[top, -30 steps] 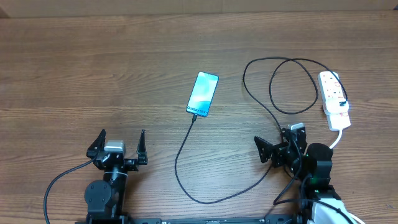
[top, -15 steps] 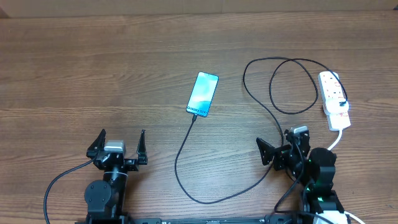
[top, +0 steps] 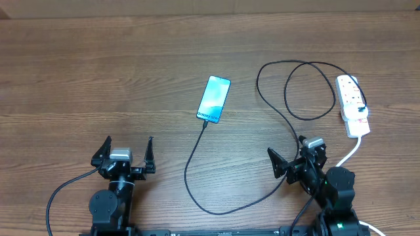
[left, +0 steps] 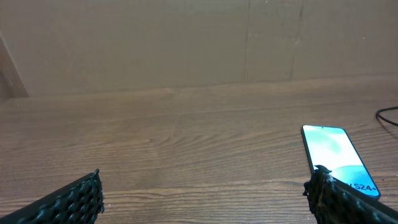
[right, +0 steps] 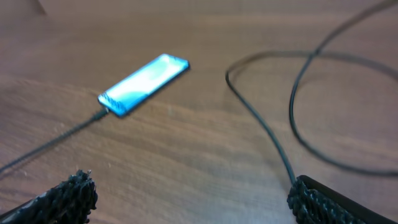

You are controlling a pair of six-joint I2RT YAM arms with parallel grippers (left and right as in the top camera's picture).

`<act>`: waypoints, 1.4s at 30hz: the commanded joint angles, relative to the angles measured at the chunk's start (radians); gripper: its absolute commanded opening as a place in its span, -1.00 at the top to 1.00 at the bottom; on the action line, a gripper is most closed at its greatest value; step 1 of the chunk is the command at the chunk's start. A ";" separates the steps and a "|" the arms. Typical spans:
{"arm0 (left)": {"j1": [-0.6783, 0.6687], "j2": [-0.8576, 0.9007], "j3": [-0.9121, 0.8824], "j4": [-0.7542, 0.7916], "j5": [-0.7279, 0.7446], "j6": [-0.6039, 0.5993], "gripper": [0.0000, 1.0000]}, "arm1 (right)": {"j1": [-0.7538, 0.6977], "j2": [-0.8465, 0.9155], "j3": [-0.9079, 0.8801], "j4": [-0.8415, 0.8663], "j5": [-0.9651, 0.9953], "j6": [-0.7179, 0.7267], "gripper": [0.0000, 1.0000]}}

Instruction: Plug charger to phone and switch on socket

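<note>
wood-grain worktop point(top: 79, 65) throughout. far left: left hand point(top: 125, 154) parked at the near edge, fingers spread wide, holding nothing, well apart from everything else. centre: phone point(top: 214, 99) lying flat, screen lit blue-teal. charger point(top: 186, 169) cable meeting the phone's near short edge, apparently already seated there, though too small to confirm. from there sweeping down toward the near edge, back up on the right, then looping before reaching the socket. right of centre: right hand point(top: 294, 157) released, fingers splayed, empty, low near the front edge, cable passing just beside it. far right: socket point(top: 352, 105) lying flat, white lead trailing toward the near edge, red marks visible, on or off impossible to tell.

judged step: plugging done by the look of it, switching either still to do or just finished. next move, if still needed: reaching the right hand out over the loops to the socket and pressing the small red switch with one fingertip, without snagging the cable or shoving the strip.

against a second ago: right hand drawn back a little toward the near edge; left hand, phone, charger and socket unmoved.
</note>
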 commanded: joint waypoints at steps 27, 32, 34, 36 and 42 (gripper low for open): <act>0.005 -0.011 -0.003 -0.001 -0.006 0.016 -0.99 | 0.020 -0.351 -0.009 0.005 0.031 -0.001 -1.00; 0.005 -0.011 -0.003 -0.001 -0.006 0.016 -0.99 | 0.020 -0.351 -0.009 0.005 0.031 -0.001 -1.00; 0.005 -0.011 -0.003 -0.001 -0.006 0.016 -1.00 | 0.020 -0.351 -0.009 0.005 0.031 -0.001 -1.00; 0.005 -0.011 -0.003 -0.001 -0.006 0.016 -0.99 | 0.020 -0.351 -0.009 0.005 0.031 -0.001 -1.00; 0.005 -0.011 -0.003 -0.001 -0.006 0.016 -1.00 | 0.020 -0.351 -0.009 0.005 0.031 -0.001 -1.00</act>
